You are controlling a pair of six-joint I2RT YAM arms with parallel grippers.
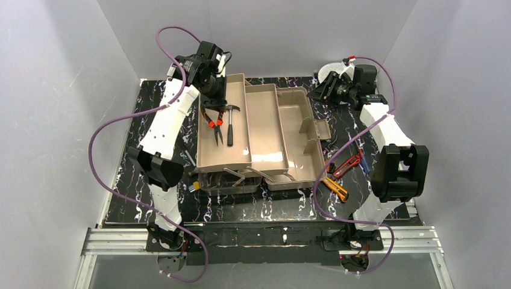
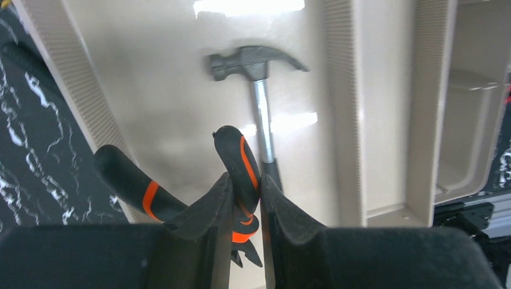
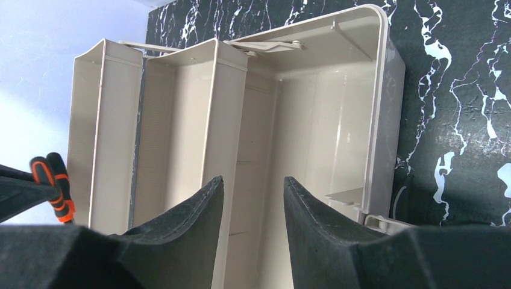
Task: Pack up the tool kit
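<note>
The opened tan toolbox (image 1: 265, 129), set toward the far edge of the table (image 1: 253, 208), is shown with a hammer (image 1: 229, 123) in its left tray. Orange-handled pliers (image 2: 241, 165), tips visible, are clamped by the left gripper (image 2: 246, 183); the right gripper (image 3: 253, 192) is spread, empty.

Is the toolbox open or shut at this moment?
Open. The toolbox has its trays spread side by side, their insides visible from above; a hammer lies in the leftmost tray.
</note>
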